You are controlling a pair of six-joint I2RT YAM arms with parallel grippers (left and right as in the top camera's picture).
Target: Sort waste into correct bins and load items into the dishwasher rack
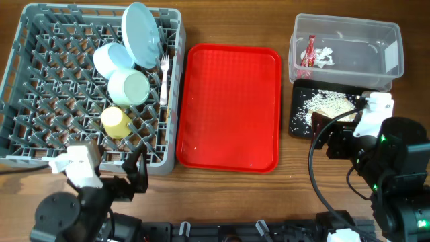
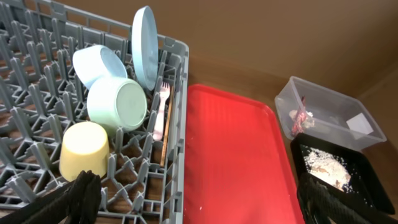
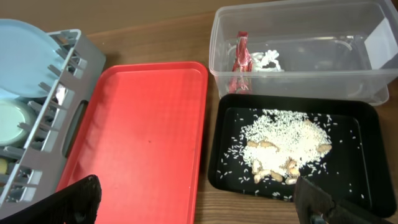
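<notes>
Lattice plastic forms the grey rack [image 1: 47,87] ahead-left of the spread left gripper [image 2: 199,190]; it holds a glossy blue plate [image 1: 141,33], light blue cup, green bowl [image 1: 129,87], yellow cup [image 1: 115,121] and white fork [image 1: 163,81]. A smooth red tray [image 1: 228,101] lies between the grippers. Ahead of the wide-open right gripper [image 3: 198,190]: grainy scraps [image 3: 283,146] in the black tray [image 3: 365,167], crinkled wrapper [image 3: 240,62] (print unreadable) and napkin [image 3: 264,60] in the clear tub [image 3: 317,81].
</notes>
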